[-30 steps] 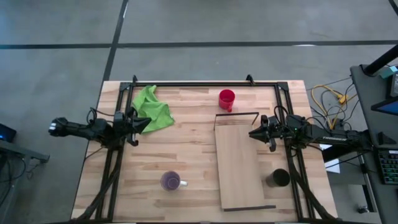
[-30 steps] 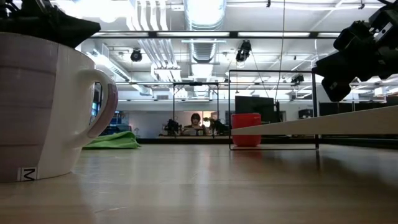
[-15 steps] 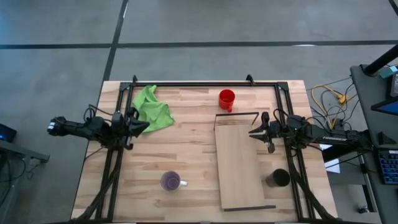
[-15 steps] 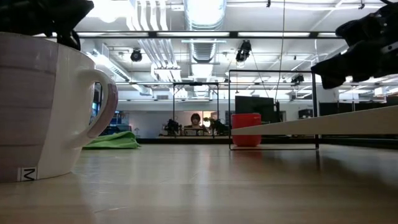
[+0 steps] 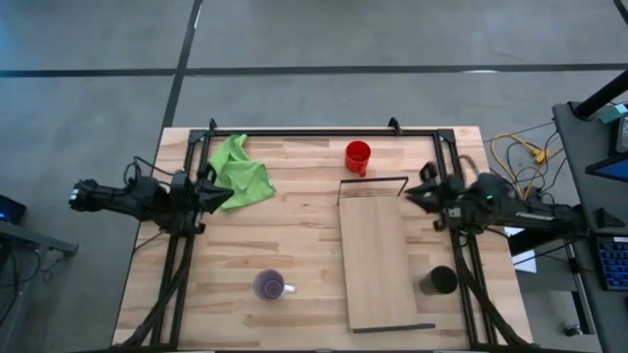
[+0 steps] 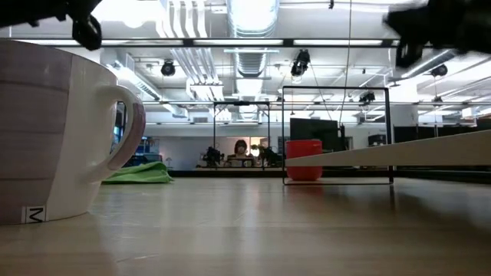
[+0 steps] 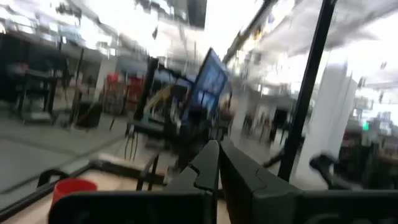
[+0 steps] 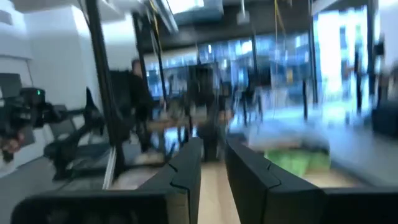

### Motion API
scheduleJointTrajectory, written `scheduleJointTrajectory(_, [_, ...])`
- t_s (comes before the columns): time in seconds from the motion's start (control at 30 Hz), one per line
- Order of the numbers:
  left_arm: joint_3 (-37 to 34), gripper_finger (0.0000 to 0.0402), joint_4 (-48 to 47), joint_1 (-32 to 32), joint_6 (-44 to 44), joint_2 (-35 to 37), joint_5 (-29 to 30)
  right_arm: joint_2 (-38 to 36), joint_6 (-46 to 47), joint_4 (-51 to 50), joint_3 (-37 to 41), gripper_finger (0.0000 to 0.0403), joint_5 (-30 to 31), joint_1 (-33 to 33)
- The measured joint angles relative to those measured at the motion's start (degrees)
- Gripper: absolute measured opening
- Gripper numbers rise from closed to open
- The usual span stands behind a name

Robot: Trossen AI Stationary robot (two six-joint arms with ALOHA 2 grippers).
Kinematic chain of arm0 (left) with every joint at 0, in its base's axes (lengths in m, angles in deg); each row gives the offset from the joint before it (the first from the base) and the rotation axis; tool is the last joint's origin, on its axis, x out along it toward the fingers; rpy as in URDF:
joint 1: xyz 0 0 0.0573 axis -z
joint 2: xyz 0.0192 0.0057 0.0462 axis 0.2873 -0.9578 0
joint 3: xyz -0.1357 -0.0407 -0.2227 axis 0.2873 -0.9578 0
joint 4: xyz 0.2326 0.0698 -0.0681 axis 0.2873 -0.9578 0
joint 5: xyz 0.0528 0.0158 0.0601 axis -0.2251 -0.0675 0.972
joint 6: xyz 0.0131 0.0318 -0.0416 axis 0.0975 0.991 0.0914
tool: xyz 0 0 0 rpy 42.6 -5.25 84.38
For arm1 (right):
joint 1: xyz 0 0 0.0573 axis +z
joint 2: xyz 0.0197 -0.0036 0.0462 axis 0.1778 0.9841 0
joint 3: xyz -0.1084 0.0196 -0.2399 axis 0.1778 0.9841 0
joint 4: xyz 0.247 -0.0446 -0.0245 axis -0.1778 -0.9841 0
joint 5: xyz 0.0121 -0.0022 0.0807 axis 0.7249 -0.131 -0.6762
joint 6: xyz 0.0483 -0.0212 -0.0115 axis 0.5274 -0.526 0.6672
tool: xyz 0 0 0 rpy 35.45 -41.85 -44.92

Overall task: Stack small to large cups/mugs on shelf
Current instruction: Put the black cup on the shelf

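Both arms at the bench's side edges, nothing held; cups spread out, shelf bare.

The left claw (image 5: 224, 192) sits at the left edge just beside the green cloth (image 5: 241, 172), its fingers (image 7: 208, 163) pressed together on nothing. The right claw (image 5: 412, 194) sits at the right edge by the shelf's (image 5: 378, 260) far right corner, fingers (image 8: 186, 163) a narrow gap apart and empty. The shelf lies flat on the right half of the bench (image 5: 294, 221). The red cup (image 5: 358, 155) stands near the far edge just beyond the shelf, the purple cup (image 5: 270, 285) near the front edge left of the shelf, and the black cup (image 5: 439, 280) near the right edge, just right of the shelf.
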Motion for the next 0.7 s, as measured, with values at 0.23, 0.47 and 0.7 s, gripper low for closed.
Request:
scheduleJointTrajectory(0.23, [15.21, 0.0, -4.74, 0.0, 0.18, -9.96, -0.23, 7.75, -1.7, -10.53, -23.16, 0.0068, 0.0, -0.02])
scheduleJointTrajectory(0.47, [22.93, 0.0, -2.24, 0.0, -1.77, -13.04, -0.45, 17.01, 7.68, -13.9, -40.33, 0.0068, 0.03, 0.0])
scheduleJointTrajectory(0.7, [23.22, 0.0, 3.39, 0.0, -2.99, -11.74, -0.28, 23.16, 9.99, -13.86, -53.34, 0.0068, 0.45, 0.0])
